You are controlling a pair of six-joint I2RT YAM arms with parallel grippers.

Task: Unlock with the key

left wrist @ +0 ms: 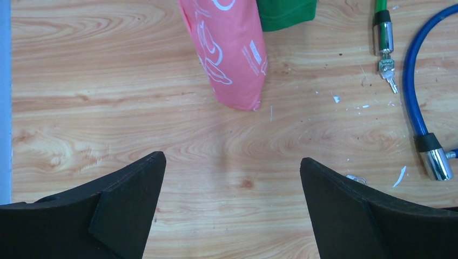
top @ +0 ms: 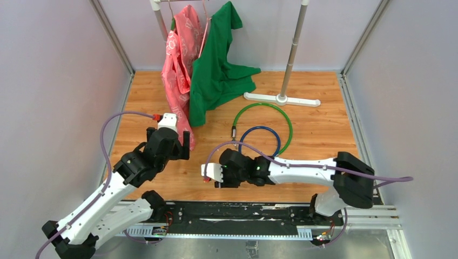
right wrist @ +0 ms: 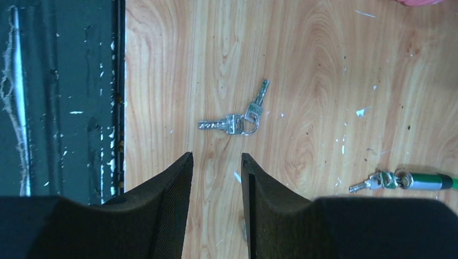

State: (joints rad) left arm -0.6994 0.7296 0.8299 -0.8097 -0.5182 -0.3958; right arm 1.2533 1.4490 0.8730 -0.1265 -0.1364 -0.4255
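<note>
A loose pair of silver keys on a ring (right wrist: 237,123) lies on the wooden floor, just beyond my right gripper (right wrist: 216,156), whose jaws stand a narrow gap apart and hold nothing. In the top view the right gripper (top: 211,179) points down near the floor's front edge. A blue cable lock (top: 259,141) lies coiled inside a green cable lock (top: 263,104). The blue lock's silver head (left wrist: 436,163) sits right of my left gripper (left wrist: 232,162), which is wide open and empty over bare floor. The green lock's head (left wrist: 383,35) has keys (left wrist: 389,73) hanging from it.
A pink garment (top: 178,70) and a green garment (top: 216,70) hang from a rack down to the floor behind the left gripper (top: 181,145). The rack's white foot (top: 281,99) stands at the back. A black rail (top: 243,210) runs along the front edge.
</note>
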